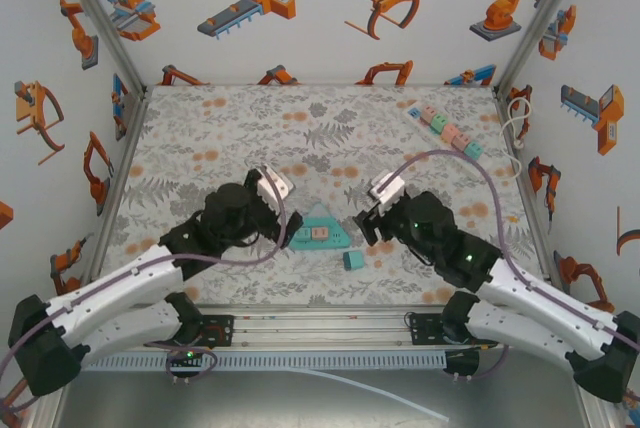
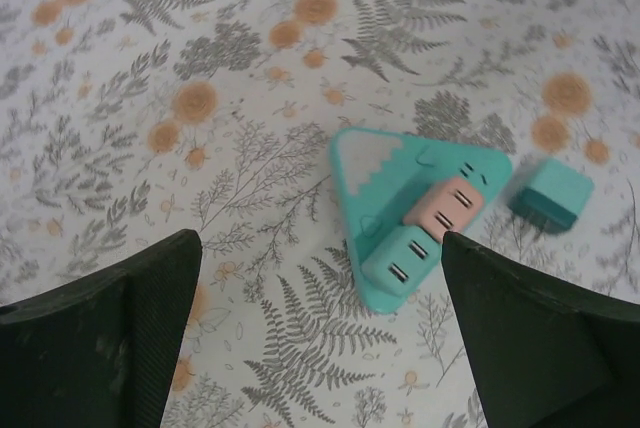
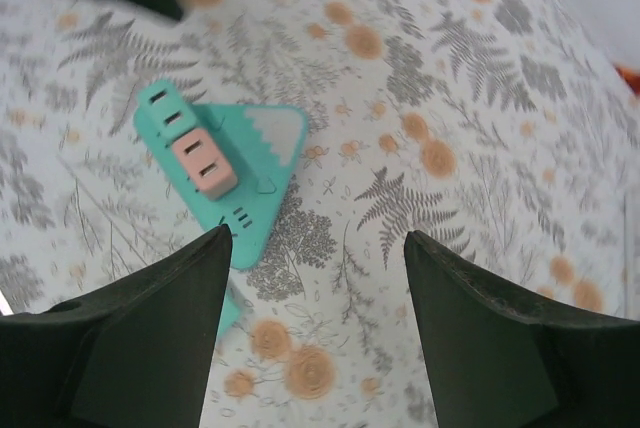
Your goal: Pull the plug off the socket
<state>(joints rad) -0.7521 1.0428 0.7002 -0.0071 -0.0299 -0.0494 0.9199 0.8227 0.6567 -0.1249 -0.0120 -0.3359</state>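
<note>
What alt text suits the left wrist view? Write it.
A teal triangular socket lies on a floral table, a pink plug and a teal plug seated in it, a teal cube beside it. The open left hand's fingers frame the bottom corners.

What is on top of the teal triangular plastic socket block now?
A pink boxy plug and a teal boxy plug sit side by side on the socket block; one slot set beside the pink one is bare. Their prongs are hidden underneath.
</note>
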